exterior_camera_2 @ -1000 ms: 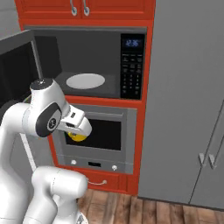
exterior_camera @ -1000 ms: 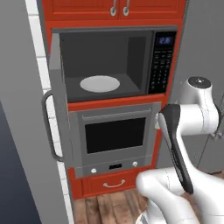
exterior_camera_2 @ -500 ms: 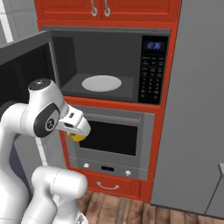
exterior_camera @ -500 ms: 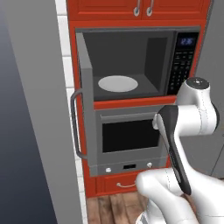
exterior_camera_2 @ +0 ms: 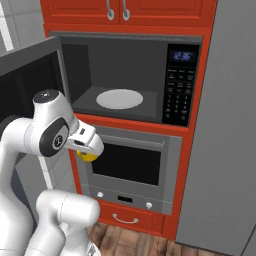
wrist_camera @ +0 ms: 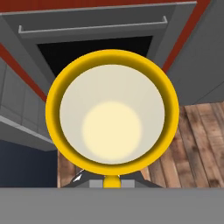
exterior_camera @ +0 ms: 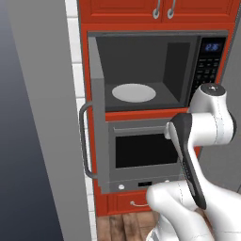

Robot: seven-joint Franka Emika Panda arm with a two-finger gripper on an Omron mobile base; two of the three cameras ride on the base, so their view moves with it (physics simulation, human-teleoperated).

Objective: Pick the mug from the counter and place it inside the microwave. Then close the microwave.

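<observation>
- The claw (exterior_camera_2: 90, 150) pinches the mug (wrist_camera: 112, 112) and carries it in front of the oven (exterior_camera_2: 131, 167), below the microwave (exterior_camera_2: 120, 82) cavity.
- The microwave door (exterior_camera: 96, 108) stands swung open, leaving the white plate (exterior_camera_2: 119, 98) reachable (the mug likely needs lifting first).

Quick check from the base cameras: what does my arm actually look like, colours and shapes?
The arm is glossy white, built of rounded, bulbous links. Dark grey bands and panels mark the joints, with a round dark disc on one side and a small dark-ringed cap on top. No cables are visible, only small markings on the disc and cap.
</observation>
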